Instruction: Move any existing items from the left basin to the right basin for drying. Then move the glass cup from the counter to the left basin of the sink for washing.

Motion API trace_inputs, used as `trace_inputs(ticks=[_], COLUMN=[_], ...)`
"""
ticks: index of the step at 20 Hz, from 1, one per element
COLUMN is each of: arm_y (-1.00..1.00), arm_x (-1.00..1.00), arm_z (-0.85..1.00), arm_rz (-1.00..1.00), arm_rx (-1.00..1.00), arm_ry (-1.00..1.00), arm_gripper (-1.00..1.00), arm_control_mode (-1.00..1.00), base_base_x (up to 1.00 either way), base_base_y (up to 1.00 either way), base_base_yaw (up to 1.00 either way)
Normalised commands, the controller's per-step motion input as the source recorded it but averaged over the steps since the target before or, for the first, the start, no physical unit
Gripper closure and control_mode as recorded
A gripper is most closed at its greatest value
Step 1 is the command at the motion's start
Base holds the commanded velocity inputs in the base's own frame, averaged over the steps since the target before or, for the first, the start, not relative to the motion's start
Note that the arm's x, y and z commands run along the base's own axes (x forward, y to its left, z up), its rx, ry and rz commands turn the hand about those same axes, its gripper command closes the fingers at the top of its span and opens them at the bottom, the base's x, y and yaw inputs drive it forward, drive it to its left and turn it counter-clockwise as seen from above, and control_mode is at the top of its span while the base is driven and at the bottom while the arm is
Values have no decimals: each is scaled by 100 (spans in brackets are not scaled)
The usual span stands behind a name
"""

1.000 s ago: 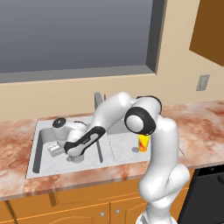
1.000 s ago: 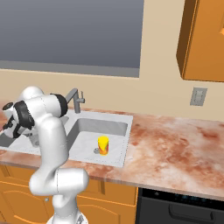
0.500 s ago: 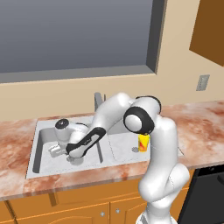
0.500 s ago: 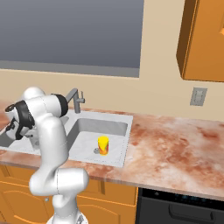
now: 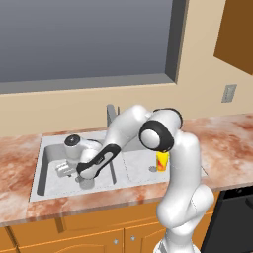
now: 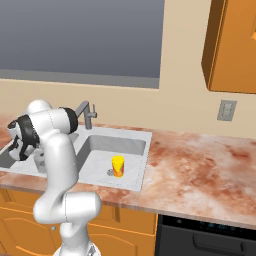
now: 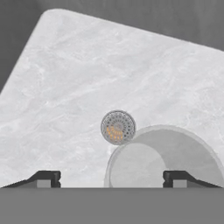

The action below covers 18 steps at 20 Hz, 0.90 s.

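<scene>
The glass cup (image 7: 175, 148) stands upright on the floor of the left basin (image 7: 87, 78), right beside the round drain (image 7: 118, 127). My gripper (image 7: 111, 179) hangs just above it, open, its fingertips (image 7: 43, 178) wide apart on either side of the cup's rim and not touching it. From the left base view the gripper (image 5: 85, 177) reaches down into the left basin (image 5: 49, 173) over the grey cup (image 5: 87, 184). The yellow cup (image 5: 162, 161) with its red mark stands upright in the right basin (image 5: 138, 163); it shows again as the yellow cup (image 6: 118, 165) by the drain.
The grey tap (image 5: 111, 114) rises behind the sink's divider, close to my forearm. The marbled counter (image 5: 222, 138) runs on to the right, with an outlet (image 5: 229, 93) on the wall. A dark oven front (image 6: 205, 235) sits under the counter at the right.
My jaws were open near the glass cup low in the left basin; they have now moved in closer to it, still open. The cup rests on the basin floor. The yellow cup has stayed put.
</scene>
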Motion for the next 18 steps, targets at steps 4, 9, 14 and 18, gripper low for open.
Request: trace_inputs(ticks=[4, 9, 14, 18], arm_y=[0, 0, 0, 0], arm_x=[0, 0, 0, 0], arm_z=[21, 26, 30, 33], arm_rz=[0, 0, 0, 0], arm_rx=[0, 0, 0, 0], arm_ry=[-2, -1, -1, 0], arm_gripper=[-100, -100, -100, -100], arm_control_mode=[-100, -100, -100, -100], base_base_x=[0, 0, 0, 0], base_base_y=[0, 0, 0, 0], base_base_yaw=[0, 0, 0, 0])
